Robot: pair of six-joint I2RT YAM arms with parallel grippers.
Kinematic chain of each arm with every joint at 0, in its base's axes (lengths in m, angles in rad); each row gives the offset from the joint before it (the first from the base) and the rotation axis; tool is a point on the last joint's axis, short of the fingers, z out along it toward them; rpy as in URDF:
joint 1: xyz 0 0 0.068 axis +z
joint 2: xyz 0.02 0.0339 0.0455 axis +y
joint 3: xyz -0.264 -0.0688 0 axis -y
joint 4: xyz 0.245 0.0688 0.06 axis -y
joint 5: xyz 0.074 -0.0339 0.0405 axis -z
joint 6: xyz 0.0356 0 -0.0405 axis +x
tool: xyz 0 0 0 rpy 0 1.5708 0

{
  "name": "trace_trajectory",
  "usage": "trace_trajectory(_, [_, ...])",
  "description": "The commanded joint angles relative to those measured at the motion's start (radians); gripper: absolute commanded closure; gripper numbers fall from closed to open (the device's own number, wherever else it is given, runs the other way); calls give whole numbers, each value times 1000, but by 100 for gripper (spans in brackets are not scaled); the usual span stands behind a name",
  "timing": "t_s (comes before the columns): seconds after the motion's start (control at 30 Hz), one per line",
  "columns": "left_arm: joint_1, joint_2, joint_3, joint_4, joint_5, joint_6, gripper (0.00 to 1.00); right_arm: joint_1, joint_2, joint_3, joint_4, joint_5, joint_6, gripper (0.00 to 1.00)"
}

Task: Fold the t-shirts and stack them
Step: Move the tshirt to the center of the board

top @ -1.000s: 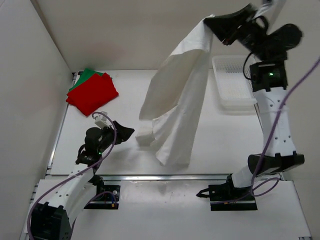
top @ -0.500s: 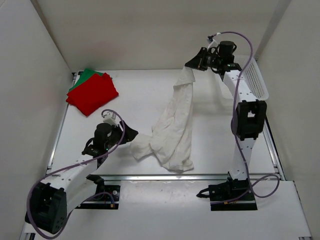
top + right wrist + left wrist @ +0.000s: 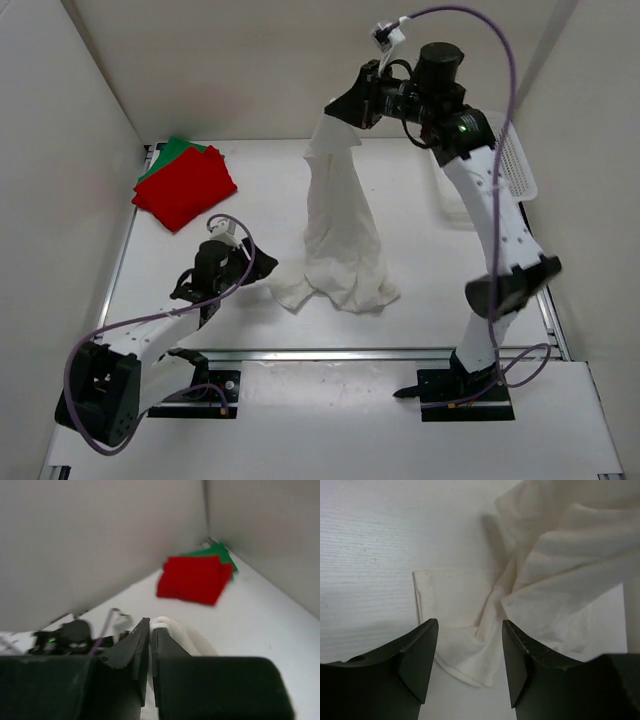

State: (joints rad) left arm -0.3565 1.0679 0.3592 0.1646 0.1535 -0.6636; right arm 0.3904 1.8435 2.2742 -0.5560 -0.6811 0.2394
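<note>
The white t-shirt (image 3: 340, 230) hangs from my right gripper (image 3: 340, 112), which is shut on its top, high above the table's middle; its lower part is bunched on the table. In the right wrist view a fold of white cloth (image 3: 172, 630) shows beside the closed fingers. My left gripper (image 3: 258, 270) is open and low, just left of the shirt's bottom edge; in the left wrist view a crumpled corner of the shirt (image 3: 470, 655) lies between its fingers. The red t-shirt (image 3: 185, 187) lies folded on the green t-shirt (image 3: 172, 152) at the far left.
A white mesh basket (image 3: 515, 165) stands at the far right behind my right arm. White walls enclose the table on the left, back and right. The red and green shirts also show in the right wrist view (image 3: 195, 577).
My right gripper has swung left and lower with the white shirt, drawing it into a narrow hanging column. The shirt's bottom has gathered on the table by my left gripper, which edged toward it.
</note>
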Motion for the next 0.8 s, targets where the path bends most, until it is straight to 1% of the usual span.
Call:
trace_trajectory(0.0, [48,-75,-9,10,46,-27,35,53,-306,-80,268,-7,10,100])
trace_trajectory(0.03, [51,-106,-15,9,49,-34,35,54,-349,-143,344,-33,50,100])
trace_trajectory(0.07, [54,-135,-28,4,47,-40,36,45,-407,-203,378,-41,84,100])
trace_trajectory(0.13, [74,-180,-34,-11,47,-45,35,22,-492,-273,471,-72,136,100])
trace_trajectory(0.17, [83,-204,-39,-25,49,-44,35,-2,-528,-309,487,-92,182,100])
trace_trajectory(0.2, [96,-215,-42,-23,55,-56,35,-21,-565,-333,548,-142,213,99])
trace_trajectory(0.27, [102,-255,-48,-30,58,-60,35,-114,-610,-422,719,-237,347,100])
trace_trajectory(0.3, [102,-263,-51,-30,54,-60,35,-172,-634,-447,751,-251,407,100])
trace_trajectory(0.37, [105,-270,-65,-24,63,-67,35,-238,-670,-594,852,-303,466,100])
trace_trajectory(0.4, [106,-270,-74,-22,69,-79,35,-249,-679,-632,866,-313,481,100])
trace_trajectory(0.47, [85,-263,-88,1,69,-83,35,-269,-679,-763,884,-333,500,100])
trace_trajectory(0.57, [36,-240,-94,12,66,-90,34,-286,-655,-898,913,-319,517,100])
trace_trajectory(0.63, [-14,-229,-106,35,41,-88,34,-239,-647,-962,839,-250,413,100])
trace_trajectory(0.7, [-97,-215,-100,33,3,-73,34,-228,-607,-993,788,-218,381,100])
trace_trajectory(0.77, [-145,-217,-79,18,-26,-59,35,-208,-503,-977,721,-178,347,100])
